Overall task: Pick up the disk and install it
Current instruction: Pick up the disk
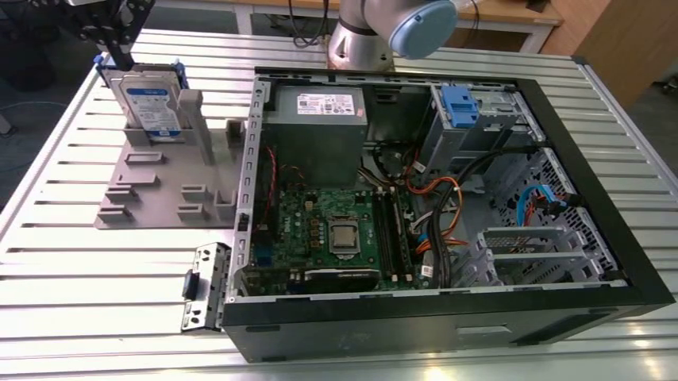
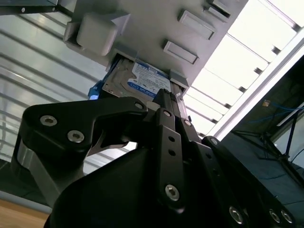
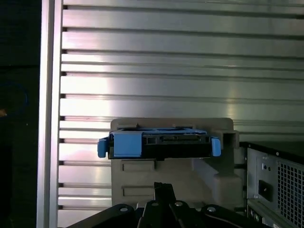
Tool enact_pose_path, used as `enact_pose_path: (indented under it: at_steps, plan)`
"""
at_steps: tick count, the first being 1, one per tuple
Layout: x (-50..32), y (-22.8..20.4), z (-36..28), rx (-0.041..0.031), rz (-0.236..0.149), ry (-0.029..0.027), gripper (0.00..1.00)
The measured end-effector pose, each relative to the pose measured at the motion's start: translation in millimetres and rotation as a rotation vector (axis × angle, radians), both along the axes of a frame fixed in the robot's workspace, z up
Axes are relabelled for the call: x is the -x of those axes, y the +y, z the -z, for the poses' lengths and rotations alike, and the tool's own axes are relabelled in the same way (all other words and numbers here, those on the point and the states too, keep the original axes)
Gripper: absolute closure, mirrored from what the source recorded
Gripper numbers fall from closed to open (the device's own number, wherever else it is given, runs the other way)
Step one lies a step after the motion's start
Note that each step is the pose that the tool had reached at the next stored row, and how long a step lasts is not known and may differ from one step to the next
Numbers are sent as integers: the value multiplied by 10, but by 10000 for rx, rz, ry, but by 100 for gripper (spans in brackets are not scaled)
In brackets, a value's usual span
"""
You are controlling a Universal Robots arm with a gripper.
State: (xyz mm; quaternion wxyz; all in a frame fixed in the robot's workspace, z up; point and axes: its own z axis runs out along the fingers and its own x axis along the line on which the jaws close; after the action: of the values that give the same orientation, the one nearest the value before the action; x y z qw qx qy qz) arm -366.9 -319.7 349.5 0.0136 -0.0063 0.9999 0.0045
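Jaws together above disk (image 1: 148, 107) upright in holder (image 1: 159, 186); case (image 1: 371, 325) beside.

gripper (image 1: 124, 55) black, at the exterior view's far upper left, hanging tip-down. its linkage plates (image 2: 85, 121), black with silver bolt heads, fan out wide behind the tip in both wrist views. arm joint (image 1: 366, 36) silver with a pale blue end cap, upright at the exterior view's top centre.
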Motion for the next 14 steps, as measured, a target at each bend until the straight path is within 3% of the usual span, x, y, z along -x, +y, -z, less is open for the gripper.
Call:
enact_pose_path:
  at_steps: [14]
  plan:
    - [0,0,0,0,-2424,0,90]
